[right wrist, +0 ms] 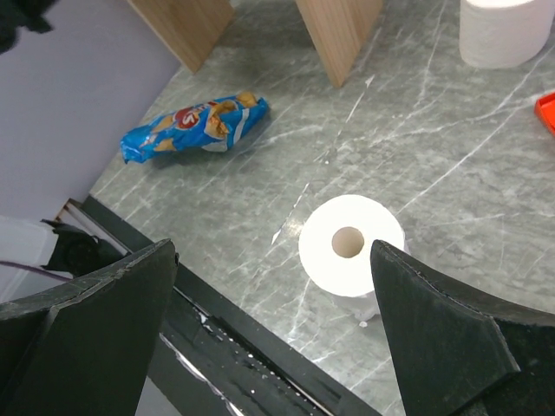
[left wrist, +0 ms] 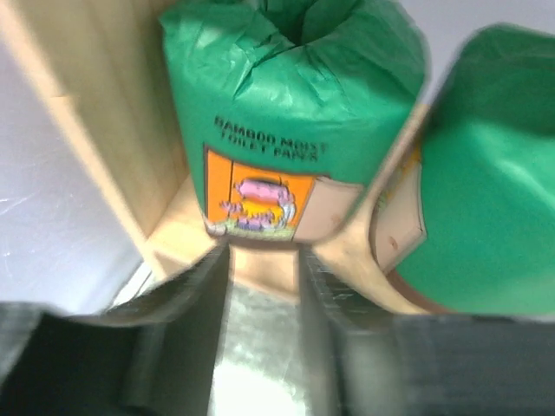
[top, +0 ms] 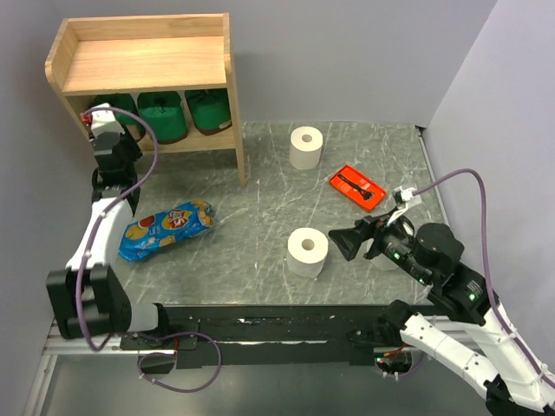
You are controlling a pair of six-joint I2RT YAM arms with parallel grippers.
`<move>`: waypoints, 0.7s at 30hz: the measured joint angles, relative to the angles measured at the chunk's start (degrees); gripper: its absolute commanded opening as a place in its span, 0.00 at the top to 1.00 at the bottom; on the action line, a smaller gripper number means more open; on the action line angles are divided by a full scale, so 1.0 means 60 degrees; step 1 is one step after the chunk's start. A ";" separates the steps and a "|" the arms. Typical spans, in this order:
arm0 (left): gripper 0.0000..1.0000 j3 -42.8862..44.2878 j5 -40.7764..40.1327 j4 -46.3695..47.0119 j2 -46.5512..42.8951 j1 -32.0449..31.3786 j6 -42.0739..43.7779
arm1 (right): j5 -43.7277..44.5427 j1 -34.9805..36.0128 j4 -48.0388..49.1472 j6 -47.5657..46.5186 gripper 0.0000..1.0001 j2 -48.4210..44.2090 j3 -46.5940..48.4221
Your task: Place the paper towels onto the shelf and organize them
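The wooden shelf stands at the back left with its top board bare. Three green-wrapped rolls stand on its lower tier. My left gripper is at the shelf's lower left opening. In the left wrist view its jaws stand a narrow gap apart with nothing between them, just in front of a green roll; a second green roll is to the right. One white roll stands on the table. My right gripper is wide open beside it; the roll shows near the right fingertip. Another white roll stands further back.
A blue snack bag lies left of centre, also in the right wrist view. An orange-red tray lies at the right back. The shelf's side panel is close on the left gripper's left. Grey walls stand on both sides.
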 measured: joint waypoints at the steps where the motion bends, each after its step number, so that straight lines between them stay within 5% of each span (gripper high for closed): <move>1: 0.44 -0.0124 0.0091 -0.0149 -0.0306 0.0000 -0.0007 | -0.0004 0.0000 0.0018 0.0044 0.01 0.0113 0.0000; 4: 0.15 -0.0419 0.0579 -0.0663 -0.1577 0.0004 -0.0051 | -0.0004 0.0000 -0.0004 0.0219 0.01 0.0466 -0.0018; 7: 0.03 -0.0499 0.1071 -0.1235 -0.2922 0.0000 -0.0237 | 0.0018 0.0000 -0.0080 0.0401 0.00 0.0641 -0.0106; 13: 0.03 -0.0900 0.2798 -0.2226 -0.5125 -0.0029 -0.1410 | 0.0317 0.0000 -0.0863 0.0776 0.00 0.0845 -0.0146; 21: 0.01 -0.1534 0.5144 -0.4251 -0.5231 -0.1177 -0.2790 | 0.0991 0.0000 -0.2116 0.1800 0.01 0.1504 -0.0237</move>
